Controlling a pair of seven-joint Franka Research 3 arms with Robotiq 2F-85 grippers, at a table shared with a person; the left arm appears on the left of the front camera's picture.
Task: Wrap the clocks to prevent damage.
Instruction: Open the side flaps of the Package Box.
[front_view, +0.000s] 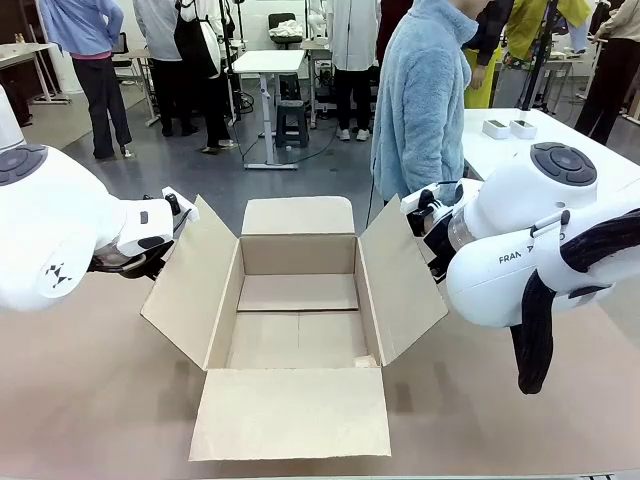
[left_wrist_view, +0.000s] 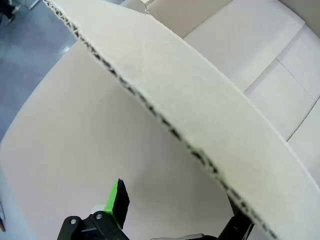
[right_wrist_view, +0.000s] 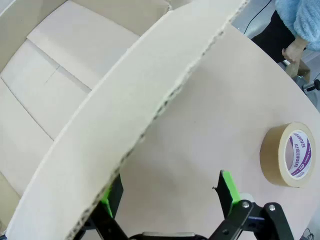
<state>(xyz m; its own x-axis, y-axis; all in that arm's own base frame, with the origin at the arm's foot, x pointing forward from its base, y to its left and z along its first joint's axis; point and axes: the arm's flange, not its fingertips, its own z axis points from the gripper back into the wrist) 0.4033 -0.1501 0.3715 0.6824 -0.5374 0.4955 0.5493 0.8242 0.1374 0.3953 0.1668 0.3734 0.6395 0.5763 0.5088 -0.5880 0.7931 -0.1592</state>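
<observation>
The box's (front_view: 298, 300) raised flaps are hiding the left fingers (left_wrist_view: 118, 199) and right fingers (right_wrist_view: 228, 187) from the front camera and covering most of one finger in each wrist view.

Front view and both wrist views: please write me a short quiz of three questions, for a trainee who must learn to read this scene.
1. True or false: the brown cardboard box already holds a wrapped bundle.
2. What lies on the light brown table near the right gripper? A: a brown tape roll. B: scissors. C: a bare clock.
3. Fill in: the left gripper stands open, one finger on each side of the box's left ___.
Key: 1 false, the box is empty; 2 A; 3 flap.
</observation>
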